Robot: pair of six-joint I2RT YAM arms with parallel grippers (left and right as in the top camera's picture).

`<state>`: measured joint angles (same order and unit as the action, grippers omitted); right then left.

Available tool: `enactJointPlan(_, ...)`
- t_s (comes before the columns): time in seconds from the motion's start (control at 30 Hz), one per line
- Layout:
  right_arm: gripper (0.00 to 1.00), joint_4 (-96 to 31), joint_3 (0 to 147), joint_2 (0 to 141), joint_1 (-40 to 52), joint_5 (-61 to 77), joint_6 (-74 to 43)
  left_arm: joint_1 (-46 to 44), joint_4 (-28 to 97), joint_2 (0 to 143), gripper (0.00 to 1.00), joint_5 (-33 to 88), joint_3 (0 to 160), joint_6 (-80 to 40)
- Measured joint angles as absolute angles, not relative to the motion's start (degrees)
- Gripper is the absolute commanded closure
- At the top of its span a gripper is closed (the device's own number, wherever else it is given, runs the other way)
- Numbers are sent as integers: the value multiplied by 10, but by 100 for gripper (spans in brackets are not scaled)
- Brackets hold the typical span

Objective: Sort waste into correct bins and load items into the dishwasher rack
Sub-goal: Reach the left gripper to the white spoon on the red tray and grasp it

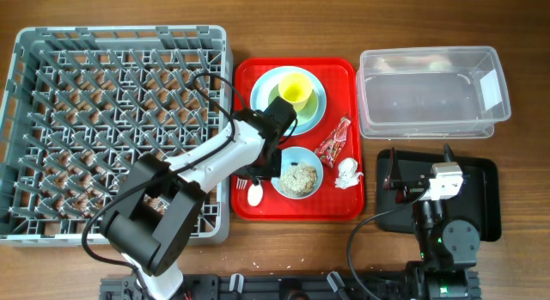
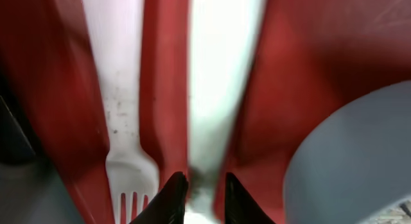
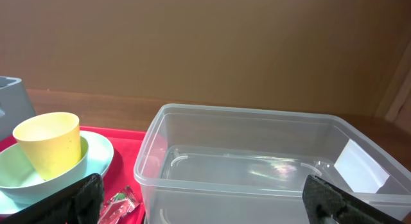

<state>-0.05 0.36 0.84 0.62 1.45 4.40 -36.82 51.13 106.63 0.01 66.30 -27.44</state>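
Left gripper (image 2: 202, 198): fingers straddle white plastic spoon (image 2: 215, 76); I can't tell if pinching
Spoon axis: parallel to white plastic fork (image 2: 125, 121), tines toward gripper
Right gripper (image 3: 212, 201): fingers spread wide

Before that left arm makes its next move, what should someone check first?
1. The spoon sits between the fingertips of the left gripper: ok.
2. Grip closed firmly on it: cannot tell, the view is blurred.
3. The fork lies outside the fingers, on the red tray: ok.
4. The dishwasher rack has free pegs: ok.
5. The right gripper is open, off over the black tray: ok.
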Motion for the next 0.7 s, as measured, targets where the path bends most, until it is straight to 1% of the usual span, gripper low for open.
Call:
enactJointPlan(0.17, 0, 0, 4, 8, 6, 15, 44, -368, 499, 1066, 75, 9, 663, -237)
enactJointPlan(0.43, 0, -1, 4, 8, 6, 15, 44, -368, 479, 1066, 76, 7, 656, -229)
enactJointPlan(0.53, 0, 0, 4, 8, 6, 15, 44, -368, 447, 1064, 83, 6, 635, -234)
enactJointPlan(0.57, 0, -1, 4, 8, 6, 15, 44, -368, 442, 1061, 89, 5, 631, -236)
enactJointPlan(0.63, 0, -1, 4, 8, 6, 15, 44, -368, 438, 1058, 96, 2, 627, -239)
enactJointPlan(0.7, 0, 0, 4, 8, 6, 15, 44, -368, 435, 1057, 96, 1, 627, -244)
